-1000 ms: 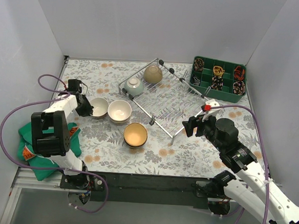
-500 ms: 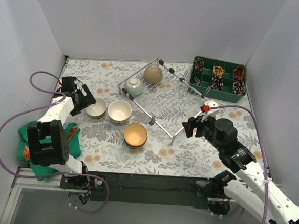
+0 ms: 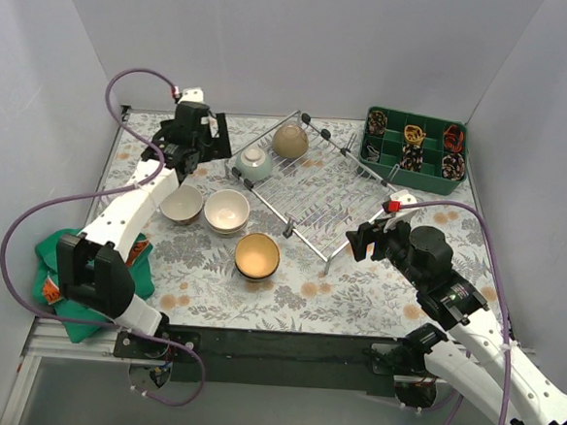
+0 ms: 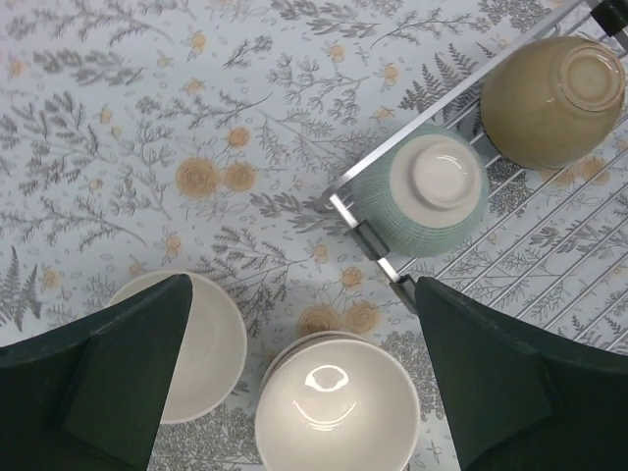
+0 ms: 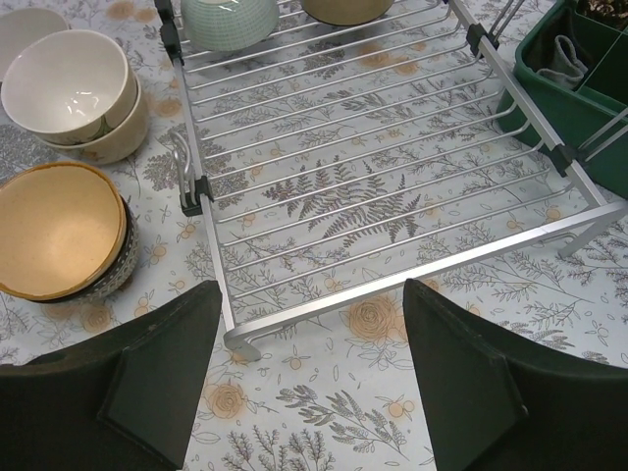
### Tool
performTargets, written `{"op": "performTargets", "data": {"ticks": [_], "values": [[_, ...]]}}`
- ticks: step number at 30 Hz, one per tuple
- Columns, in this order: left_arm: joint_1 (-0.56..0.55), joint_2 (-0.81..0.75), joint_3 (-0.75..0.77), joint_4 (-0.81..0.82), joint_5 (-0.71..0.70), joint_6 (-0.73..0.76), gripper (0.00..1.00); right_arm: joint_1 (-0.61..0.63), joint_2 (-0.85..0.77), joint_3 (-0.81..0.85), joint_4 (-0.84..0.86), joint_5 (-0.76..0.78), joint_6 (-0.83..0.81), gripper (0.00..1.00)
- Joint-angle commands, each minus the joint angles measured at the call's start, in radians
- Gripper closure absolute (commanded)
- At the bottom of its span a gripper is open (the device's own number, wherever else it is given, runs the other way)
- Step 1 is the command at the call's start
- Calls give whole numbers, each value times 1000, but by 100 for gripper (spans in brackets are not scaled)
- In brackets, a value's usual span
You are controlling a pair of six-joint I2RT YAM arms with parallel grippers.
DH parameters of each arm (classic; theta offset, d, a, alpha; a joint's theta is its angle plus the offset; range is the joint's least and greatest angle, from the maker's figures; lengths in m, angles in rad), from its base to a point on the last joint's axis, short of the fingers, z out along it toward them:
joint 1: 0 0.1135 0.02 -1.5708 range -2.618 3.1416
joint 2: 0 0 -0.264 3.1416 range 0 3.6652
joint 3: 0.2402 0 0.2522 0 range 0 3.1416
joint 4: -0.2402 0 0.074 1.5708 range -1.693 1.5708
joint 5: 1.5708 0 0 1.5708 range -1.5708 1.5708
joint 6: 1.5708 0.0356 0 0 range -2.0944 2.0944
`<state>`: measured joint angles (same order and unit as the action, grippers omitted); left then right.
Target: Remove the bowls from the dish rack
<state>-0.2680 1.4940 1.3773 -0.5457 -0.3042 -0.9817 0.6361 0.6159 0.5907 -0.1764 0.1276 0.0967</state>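
The silver wire dish rack (image 3: pixel 316 193) lies diagonally at mid-table. Two bowls stand upside down in its far corner: a pale green one (image 3: pixel 255 163) (image 4: pixel 435 191) and a tan one (image 3: pixel 290 141) (image 4: pixel 552 98). Left of the rack on the cloth sit a cream bowl (image 3: pixel 182 203) (image 4: pixel 191 358), a white stack of bowls (image 3: pixel 227 211) (image 4: pixel 334 407) and a tan bowl nested in a dark one (image 3: pixel 257 255) (image 5: pixel 59 231). My left gripper (image 3: pixel 197 140) (image 4: pixel 302 285) hangs open and empty high above them, left of the green bowl. My right gripper (image 3: pixel 364 240) (image 5: pixel 311 289) is open and empty just off the rack's near edge (image 5: pixel 392 265).
A green compartment tray (image 3: pixel 414 149) (image 5: pixel 564 78) with small items stands at the back right, close to the rack. A green cloth (image 3: pixel 75 276) lies at the near left edge. White walls enclose the table, and purple cables trail from both arms.
My left gripper opened and let go of the cream bowl, leaving it on the table, then rose and swung back toward the rack's left corner. The right arm has not moved.
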Motion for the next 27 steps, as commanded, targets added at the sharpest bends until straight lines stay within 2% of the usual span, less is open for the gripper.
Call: {"op": "performTargets", "data": {"ticks": [1, 5, 11, 16, 27], "values": [[-121, 98, 106, -19, -199, 159, 2, -1, -13, -6, 38, 6, -14, 17], [-255, 204, 218, -8, -285, 302, 2, -1, -12, -6, 38, 4, -12, 17], [-373, 377, 322, 13, -332, 477, 2, -1, -7, -11, 38, 7, -14, 17], [-404, 497, 408, 12, -357, 598, 4, -1, 1, -11, 38, 3, -17, 17], [-402, 673, 473, 21, -435, 660, 8, -3, 16, -12, 35, 1, -17, 17]]}}
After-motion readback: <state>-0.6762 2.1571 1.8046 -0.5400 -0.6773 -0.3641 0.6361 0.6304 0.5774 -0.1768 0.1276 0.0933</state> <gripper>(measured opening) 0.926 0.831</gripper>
